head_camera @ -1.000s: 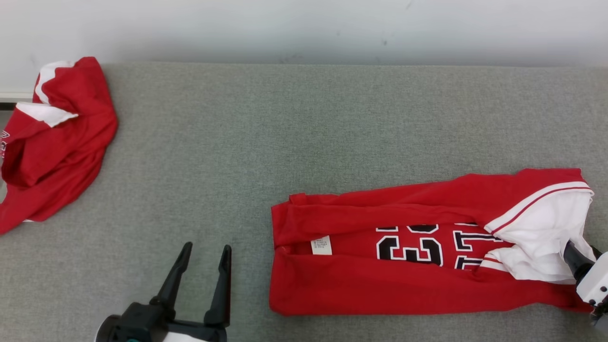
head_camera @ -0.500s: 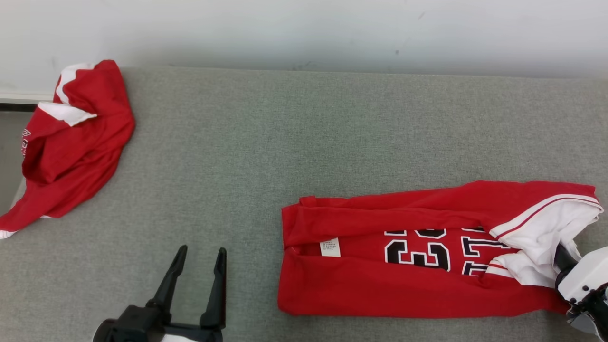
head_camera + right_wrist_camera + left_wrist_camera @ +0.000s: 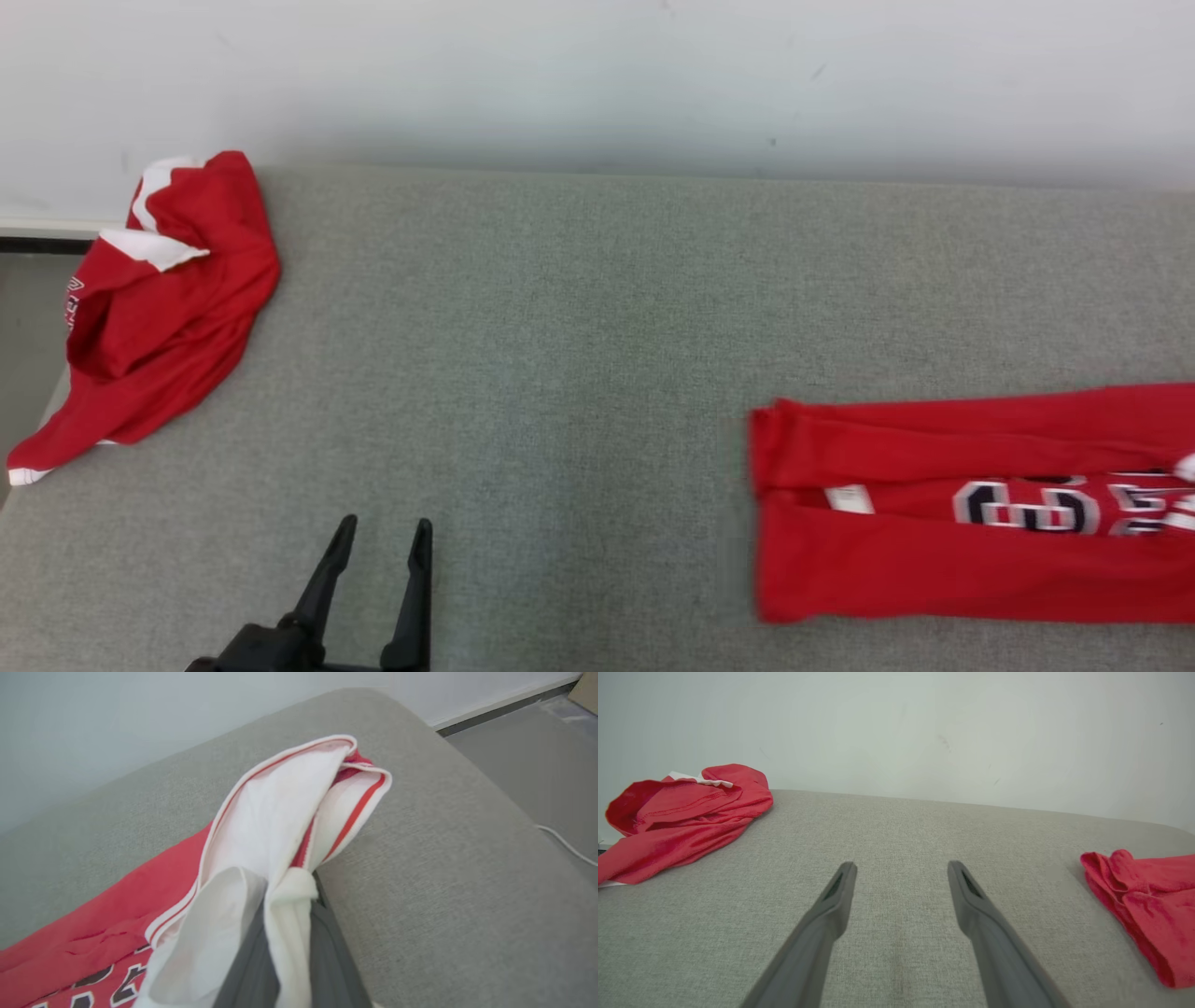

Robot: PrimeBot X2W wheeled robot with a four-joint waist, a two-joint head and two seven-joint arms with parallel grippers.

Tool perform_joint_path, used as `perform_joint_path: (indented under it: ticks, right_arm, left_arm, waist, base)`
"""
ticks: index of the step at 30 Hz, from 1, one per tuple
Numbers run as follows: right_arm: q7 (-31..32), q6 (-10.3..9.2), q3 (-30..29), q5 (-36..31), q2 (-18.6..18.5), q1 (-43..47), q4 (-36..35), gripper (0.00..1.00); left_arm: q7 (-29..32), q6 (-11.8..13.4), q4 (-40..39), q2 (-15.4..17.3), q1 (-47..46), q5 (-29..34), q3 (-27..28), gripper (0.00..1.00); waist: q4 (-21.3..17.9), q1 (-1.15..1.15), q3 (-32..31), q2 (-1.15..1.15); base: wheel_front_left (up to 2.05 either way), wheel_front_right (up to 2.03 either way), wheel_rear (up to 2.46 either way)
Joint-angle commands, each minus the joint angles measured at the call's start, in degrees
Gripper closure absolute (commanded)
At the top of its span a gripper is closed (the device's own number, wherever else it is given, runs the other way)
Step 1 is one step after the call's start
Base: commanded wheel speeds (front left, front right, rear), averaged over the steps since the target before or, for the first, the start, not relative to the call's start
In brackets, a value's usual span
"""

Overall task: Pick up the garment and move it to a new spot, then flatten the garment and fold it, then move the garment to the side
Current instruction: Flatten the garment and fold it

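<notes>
The grey felt-covered table runs wide under a pale wall, most of it bare. The task's thing, a red jersey with black-and-white numerals, lies at the table's near right, flat and doubled lengthwise into a long band whose right end runs past the edge of the head view; it looks slightly blurred there. A second red-and-white garment sits crumpled at the far left corner, well apart from the jersey. The right gripper is pressed together on the jersey's white, red-striped sleeve end, raising that cloth off the table near its right edge. The left gripper hangs spread and empty above bare table at the near left, touching neither garment. By my reading, the placing, flattening and at least one lengthwise fold are done. What is left seems to be any crosswise fold and carrying the jersey aside, for which this pinch on one end looks like the start.
</notes>
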Motion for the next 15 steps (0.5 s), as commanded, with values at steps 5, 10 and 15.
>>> perform_joint_path:
  ticks: [5,10,15]
  right_arm:
    - [2.40,-0.11,-1.55,-0.15,-4.50,2.21,-4.15,1.00]
    - [7.15,-0.11,2.13,1.54,-5.17,4.06,-12.31,1.00]
    - [12.64,-0.11,9.18,3.93,-4.10,6.77,-20.83,1.00]
  left_arm:
    - [-0.01,-0.34,0.41,0.09,1.47,0.06,0.23,0.00]
    - [-0.01,0.17,0.74,0.08,2.07,-1.72,-0.60,0.00]
    - [-0.01,1.02,0.70,0.09,1.87,-3.50,-1.73,0.00]
  waist:
    - [0.00,0.00,-1.37,0.00]
    - [-0.19,0.00,-1.97,0.00]
    - [0.17,0.00,-2.90,0.00]
  base:
    - [0.00,0.00,0.00]
    - [0.00,0.00,0.00]
    - [0.00,0.00,0.00]
